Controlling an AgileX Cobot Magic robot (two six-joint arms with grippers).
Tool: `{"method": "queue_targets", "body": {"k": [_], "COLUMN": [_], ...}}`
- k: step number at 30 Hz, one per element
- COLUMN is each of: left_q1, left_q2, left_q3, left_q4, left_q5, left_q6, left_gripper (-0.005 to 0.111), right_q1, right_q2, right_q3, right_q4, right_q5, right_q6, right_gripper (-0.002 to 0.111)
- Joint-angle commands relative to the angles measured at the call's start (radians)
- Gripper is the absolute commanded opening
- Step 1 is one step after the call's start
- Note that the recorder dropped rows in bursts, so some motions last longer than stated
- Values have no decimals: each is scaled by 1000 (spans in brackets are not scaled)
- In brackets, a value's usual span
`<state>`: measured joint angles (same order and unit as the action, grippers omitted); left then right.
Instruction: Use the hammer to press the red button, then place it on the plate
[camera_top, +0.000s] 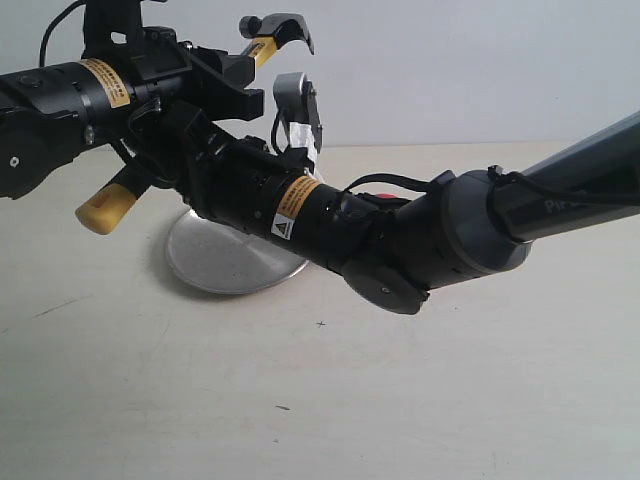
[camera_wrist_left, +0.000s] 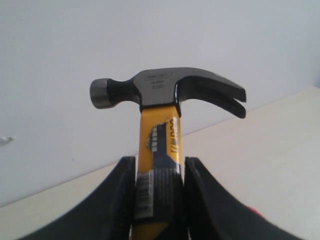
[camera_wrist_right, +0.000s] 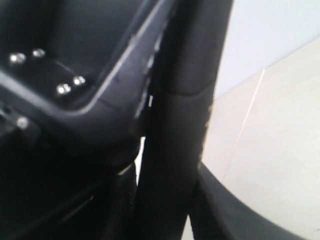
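The hammer (camera_top: 276, 28) is held high above the table, dark head up and yellow butt (camera_top: 104, 210) down at the left. My left gripper (camera_top: 243, 68) is shut on its yellow-and-black neck just below the head (camera_wrist_left: 160, 90), fingers pressing both sides (camera_wrist_left: 160, 175). My right gripper (camera_top: 152, 172) has reached across and is shut on the black grip (camera_wrist_right: 175, 125) lower down. The silver plate (camera_top: 215, 262) lies on the table under both grippers, partly covered by the right arm. Only a sliver of the red button (camera_top: 386, 197) shows behind the right arm.
The right arm (camera_top: 440, 230) stretches from the right edge across the middle, high over the table. The left arm (camera_top: 60, 95) comes in from the upper left. A pale wall runs along the table's far edge.
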<state>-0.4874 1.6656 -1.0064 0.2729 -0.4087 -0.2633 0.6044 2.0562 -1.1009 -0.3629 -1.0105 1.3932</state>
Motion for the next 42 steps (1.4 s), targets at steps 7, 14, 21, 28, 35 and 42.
{"method": "queue_targets", "body": {"k": [7,14,21,28,35,42], "left_q1": [-1,-1,-1,-1,8,42], "left_q2": [-14,-14,-14,-14,-14,-14], "left_q3": [-6,-6,-6,-6,-6,-6], "left_q4": [26,26,26,26,-1,-59], "left_q5": [-56,-56,-53,-38,-34,-43], "left_q6": [1,1,1,1,25,21], "left_gripper": [0,0,0,14,59,67], "right_q1": [0,0,0,0,0,0], "right_q2": [-7,-7,-7,-7,-7,-7], "right_q3": [-15,-15,-15,-15,-15,-15], "right_q4": [-38,-32,-32,-32,-27,-37], "right_q5": [-31,-26,-8,-1,14,30], "right_q6": [-17,-12,-10,-10,-10,-10], "right_gripper": [0,0,0,0,0,0]}}
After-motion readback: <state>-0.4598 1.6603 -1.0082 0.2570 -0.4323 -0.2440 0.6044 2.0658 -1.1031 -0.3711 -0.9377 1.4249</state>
